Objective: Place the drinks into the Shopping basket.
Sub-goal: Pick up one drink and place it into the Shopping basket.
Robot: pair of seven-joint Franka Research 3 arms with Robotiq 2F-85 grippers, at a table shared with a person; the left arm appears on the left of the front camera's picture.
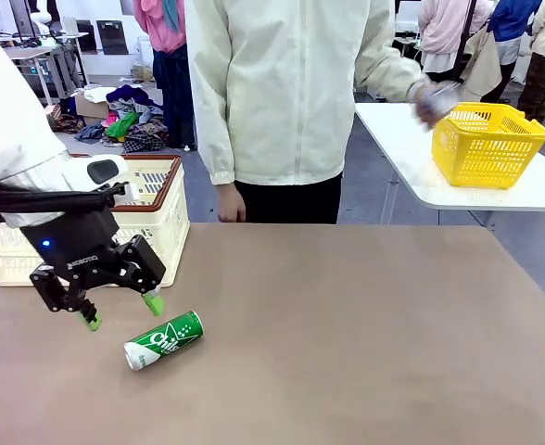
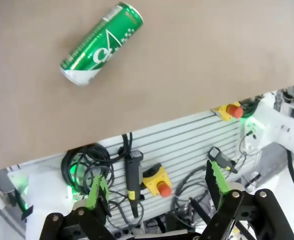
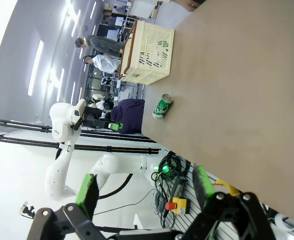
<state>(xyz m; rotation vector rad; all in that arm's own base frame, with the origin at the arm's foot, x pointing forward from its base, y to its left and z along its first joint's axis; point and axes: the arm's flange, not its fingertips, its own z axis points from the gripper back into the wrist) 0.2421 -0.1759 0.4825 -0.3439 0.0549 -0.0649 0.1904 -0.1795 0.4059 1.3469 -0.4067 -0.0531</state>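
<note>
A green can (image 1: 164,340) with white lettering lies on its side on the brown table (image 1: 365,334), near the front left. My left gripper (image 1: 121,312) hangs open just above and to the left of it, nothing between its green pads. In the left wrist view the can (image 2: 101,44) lies well beyond the open left gripper (image 2: 156,180). The cream Shopping basket (image 1: 158,211) with a brown rim stands at the table's far left, behind the left arm. My right gripper (image 3: 145,185) is open and empty off the table's edge, with the can (image 3: 162,106) and the basket (image 3: 149,55) far ahead.
A person in a pale jacket stands at the table's far side, one hand (image 1: 433,100) holding a blurred thing beside a yellow mesh basket (image 1: 487,144) on a white side table (image 1: 411,162). Cables and emergency-stop buttons (image 2: 159,184) hang below the table's near edge.
</note>
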